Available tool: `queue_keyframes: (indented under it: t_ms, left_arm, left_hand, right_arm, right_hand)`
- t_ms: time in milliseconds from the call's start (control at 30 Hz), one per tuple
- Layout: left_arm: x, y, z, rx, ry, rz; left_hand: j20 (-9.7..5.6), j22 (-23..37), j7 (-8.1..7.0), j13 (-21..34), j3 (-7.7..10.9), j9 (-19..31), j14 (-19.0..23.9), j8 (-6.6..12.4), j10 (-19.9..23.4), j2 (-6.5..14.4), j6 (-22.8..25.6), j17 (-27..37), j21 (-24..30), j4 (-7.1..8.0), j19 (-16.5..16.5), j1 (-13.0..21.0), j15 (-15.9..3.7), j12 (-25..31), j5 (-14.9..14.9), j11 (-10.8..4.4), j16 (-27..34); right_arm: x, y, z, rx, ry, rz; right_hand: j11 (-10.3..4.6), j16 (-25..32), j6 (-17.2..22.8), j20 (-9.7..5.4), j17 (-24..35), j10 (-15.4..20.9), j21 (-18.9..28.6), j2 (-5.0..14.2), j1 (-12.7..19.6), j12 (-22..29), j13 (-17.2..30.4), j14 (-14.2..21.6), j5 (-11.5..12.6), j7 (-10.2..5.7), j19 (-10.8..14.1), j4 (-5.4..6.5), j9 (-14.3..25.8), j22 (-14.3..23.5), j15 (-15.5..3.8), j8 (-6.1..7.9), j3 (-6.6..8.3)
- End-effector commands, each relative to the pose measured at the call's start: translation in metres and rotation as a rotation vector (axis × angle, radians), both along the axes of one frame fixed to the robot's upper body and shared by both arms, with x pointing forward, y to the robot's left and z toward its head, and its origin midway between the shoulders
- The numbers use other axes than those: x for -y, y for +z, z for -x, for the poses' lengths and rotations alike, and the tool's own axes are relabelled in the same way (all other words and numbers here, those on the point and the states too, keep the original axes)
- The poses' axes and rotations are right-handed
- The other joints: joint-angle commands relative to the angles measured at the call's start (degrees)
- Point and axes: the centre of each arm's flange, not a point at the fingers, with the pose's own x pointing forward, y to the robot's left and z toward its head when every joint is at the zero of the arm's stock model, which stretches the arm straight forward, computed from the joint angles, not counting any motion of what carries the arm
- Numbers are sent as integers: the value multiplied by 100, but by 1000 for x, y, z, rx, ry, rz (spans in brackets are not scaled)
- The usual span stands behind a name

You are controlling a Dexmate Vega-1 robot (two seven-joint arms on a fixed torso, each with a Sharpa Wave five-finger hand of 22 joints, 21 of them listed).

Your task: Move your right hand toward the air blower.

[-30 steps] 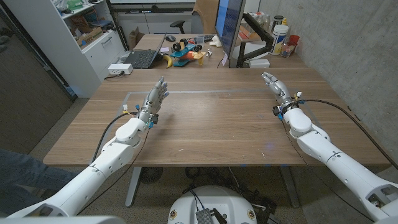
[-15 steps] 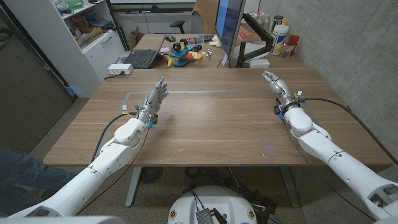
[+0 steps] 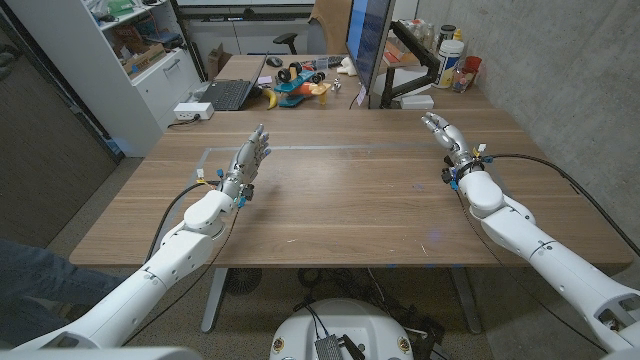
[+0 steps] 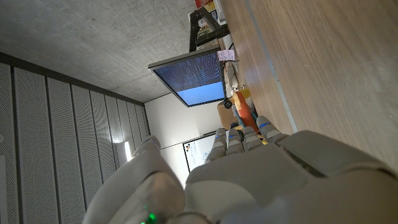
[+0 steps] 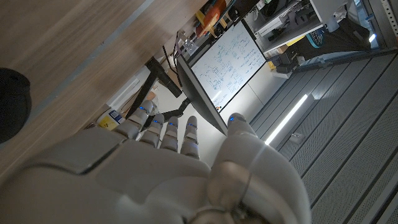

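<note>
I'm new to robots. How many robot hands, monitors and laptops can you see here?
Robot hands: 2, the left hand and the right hand
Monitors: 1, the monitor
Laptops: 1, the laptop
Total: 4

Office: desks, monitor [image 3: 361, 45], laptop [image 3: 228, 94], shelving [image 3: 140, 50].

Both arms are clad in smooth, glossy white shells with rounded, bulging segments near the wrists. The left robot hand [image 3: 252, 155] and the right robot hand [image 3: 441, 131] are pale grey-silver with segmented fingers, and the wrist views show small blue marks on the fingers [image 4: 265, 126]. Thin black cables loop out beside each wrist, joined there by small blue, yellow and white fittings. A green light glows on the left wrist housing.
</note>
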Motion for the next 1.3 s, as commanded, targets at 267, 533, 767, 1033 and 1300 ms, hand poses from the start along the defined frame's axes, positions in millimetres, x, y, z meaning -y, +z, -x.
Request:
queue_keyframes:
  t_ms: [267, 533, 767, 1033, 1300]
  left_arm:
    - [-2, -1, 2, 8, 0, -2]
    - [-2, -1, 2, 8, -2, -3]
    - [-2, 0, 3, 13, -3, -4]
    - [-2, 1, 3, 14, -9, -7]
    - [-3, 2, 3, 12, -12, -11]
  left_hand:
    - [25, 21, -5, 6, 11, 18, 20, 39, 36, 47, 59, 0, -38, -29, -111, 21, -2, 20, -40, 7, 33]
    - [34, 21, -19, 5, 10, 19, 26, 35, 43, 51, 70, 1, -57, -34, -104, 20, 1, 19, -42, 6, 31]
    - [38, 22, -20, 5, 7, 19, 32, 37, 48, 54, 91, 1, -73, -39, -95, 18, -8, 18, -44, -1, 30]
    - [48, 22, -25, 5, 5, 19, 36, 35, 61, 56, 102, 1, -88, -44, -89, 17, -14, 20, -45, -2, 28]
    - [54, 23, -28, 5, 3, 20, 49, 37, 68, 59, 122, 1, -106, -48, -90, 15, -12, 20, -46, -9, 30]
  right_arm:
    - [6, 6, 3, 9, -73, 69]
    - [8, 9, 4, 18, -122, 113]
    - [10, 10, 5, 25, -157, 137]
    - [11, 11, 8, 47, -180, 143]
    - [13, 12, 10, 50, -215, 175]
  right_hand:
    - [-11, 53, 41, -3, -13, 70, -22, -6, 7, 25, 17, 5, 14, -49, 97, -41, -2, 19, -12, -9, 32]
    - [-31, 53, 16, -3, -22, 75, -44, -4, -4, 25, 16, 5, 16, -71, 110, -43, -2, 19, -18, -20, 33]
    - [-32, 51, 15, 4, -29, 77, -61, -6, -10, 23, 16, 2, 19, -79, 121, -47, -2, 19, -24, -21, 34]
    - [-53, 53, 8, 1, -36, 97, -76, -7, -16, 29, 16, 9, 23, -94, 137, -52, -2, 19, -35, -23, 35]
    - [-66, 59, 13, 1, -45, 114, -89, -8, -18, 33, 16, 27, 28, -95, 158, -59, -2, 20, -44, -21, 38]
